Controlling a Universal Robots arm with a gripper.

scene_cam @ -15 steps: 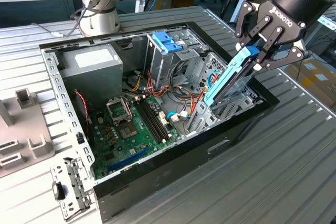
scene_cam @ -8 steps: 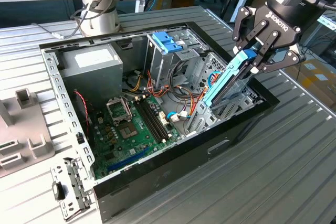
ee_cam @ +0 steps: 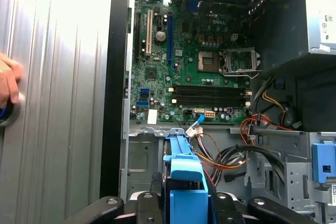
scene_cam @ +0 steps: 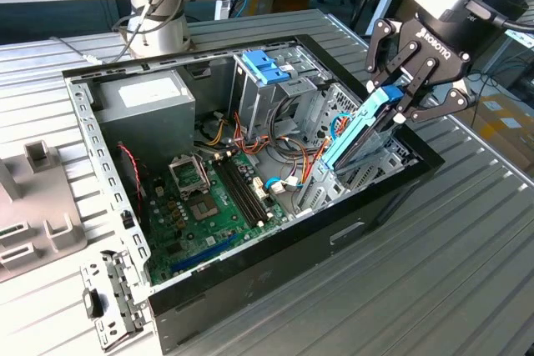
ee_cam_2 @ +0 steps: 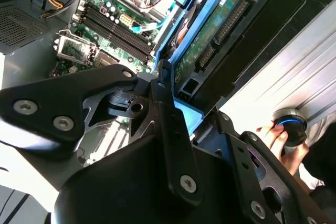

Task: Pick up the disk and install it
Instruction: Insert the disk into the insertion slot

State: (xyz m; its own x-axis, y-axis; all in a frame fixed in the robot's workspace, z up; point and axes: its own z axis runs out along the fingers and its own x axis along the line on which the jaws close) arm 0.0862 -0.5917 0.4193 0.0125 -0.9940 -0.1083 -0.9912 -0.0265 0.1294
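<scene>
- Exterior view: the gripper (scene_cam: 406,96) is clamped on the disk (scene_cam: 360,127), tilted over the open computer case (scene_cam: 250,281), which rests on a ribbed metal table (scene_cam: 450,273).
- Second wrist view: a hand (ee_cam_2: 278,142) touches a round knob (ee_cam_2: 291,125).
- First wrist view: the motherboard's small print is unreadable.

The pincer (scene_cam: 399,99) hangs tilted from the raised arm, fingers clamped inward.

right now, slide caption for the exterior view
Gripper holds the blue-railed disk tilted over the open computer case.
</scene>
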